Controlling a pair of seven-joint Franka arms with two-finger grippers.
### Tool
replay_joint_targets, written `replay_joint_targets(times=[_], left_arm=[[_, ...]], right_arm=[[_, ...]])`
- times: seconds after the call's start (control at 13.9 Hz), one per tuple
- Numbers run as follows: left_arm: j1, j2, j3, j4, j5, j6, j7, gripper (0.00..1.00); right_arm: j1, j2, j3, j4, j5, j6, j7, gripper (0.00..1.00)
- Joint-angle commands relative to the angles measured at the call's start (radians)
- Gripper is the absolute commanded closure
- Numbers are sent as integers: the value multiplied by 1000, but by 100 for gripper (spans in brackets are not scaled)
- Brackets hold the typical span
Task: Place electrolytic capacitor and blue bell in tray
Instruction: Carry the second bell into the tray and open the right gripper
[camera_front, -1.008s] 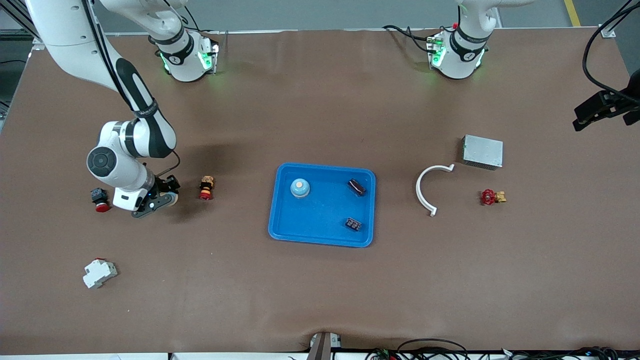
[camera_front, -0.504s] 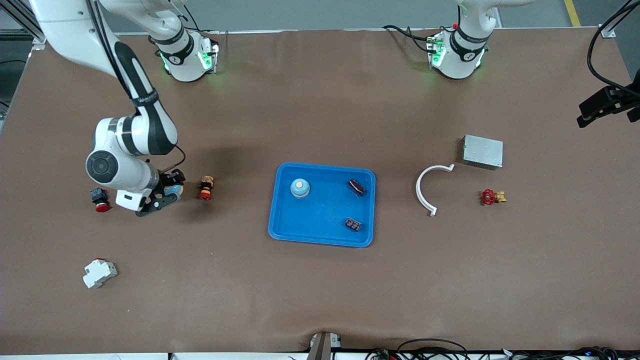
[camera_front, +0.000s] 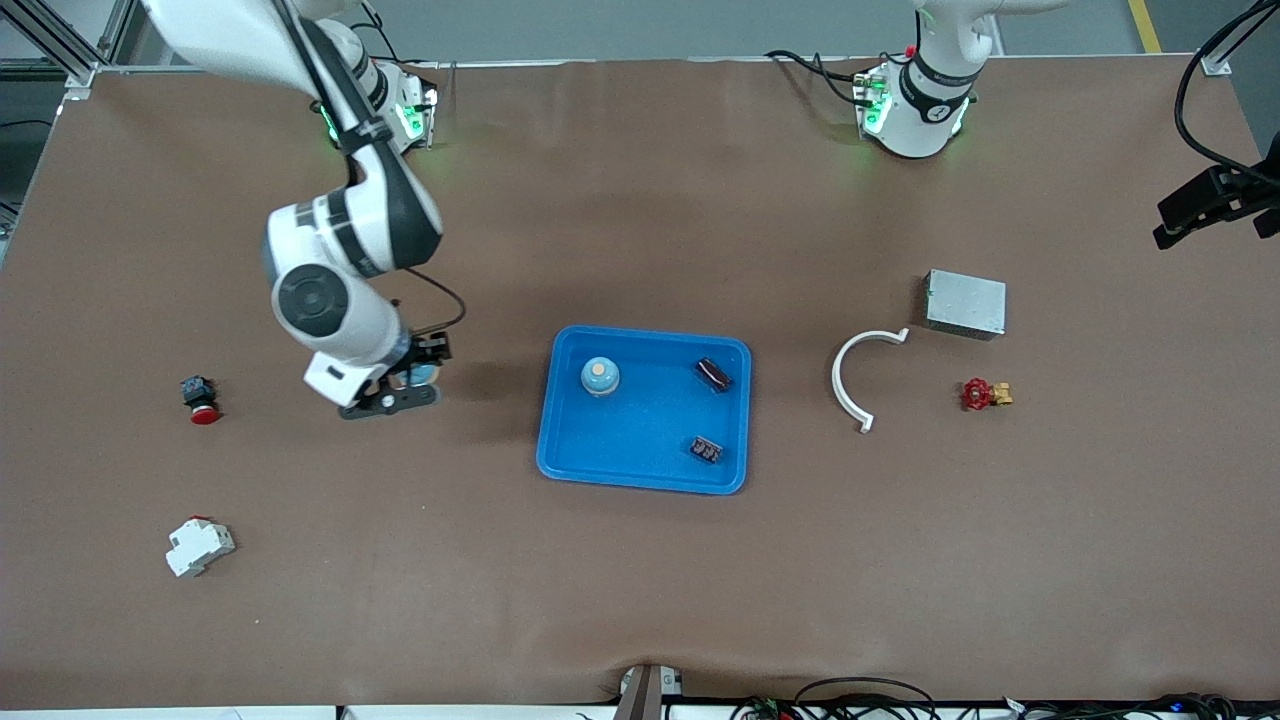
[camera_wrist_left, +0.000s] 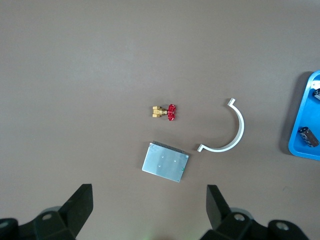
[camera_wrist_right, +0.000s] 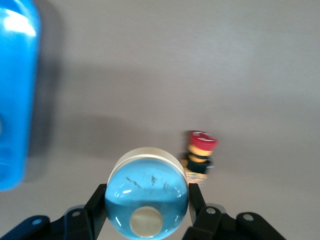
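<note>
The right hand (camera_front: 400, 385), clenched on a blue bell (camera_wrist_right: 147, 197), hangs over the bench (camera_front: 640, 580) just beside the tray (camera_front: 640, 470), on the tray's right-arm side. The tray holds one more blue bell (camera_front: 600, 376) and two capacitors (camera_front: 713, 373). The left hand (camera_wrist_left: 150, 212) waits released above the metal box (camera_wrist_left: 165, 168).

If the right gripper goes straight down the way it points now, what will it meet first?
Probably the bare table. The right gripper, shut on the blue bell, points down; the red-capped button lies just off its line, though depth is unclear.
</note>
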Motion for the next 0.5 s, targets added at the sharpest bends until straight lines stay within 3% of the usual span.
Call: replay_joint_targets(times=[0.0,0.22,0.43], left_arm=[[-5,-25,4,-16,-21,-17,15,0],[-10,-23,3,-16,-21,-15,-3,0],[-4,-22,-16,-15,-19,-15,-3,0]], right_arm=[[52,77,-11,97,66,-11,125,91],[86,158,-11,195,186,-11,198,91],[135,250,-11,299,188,-6,281,91]])
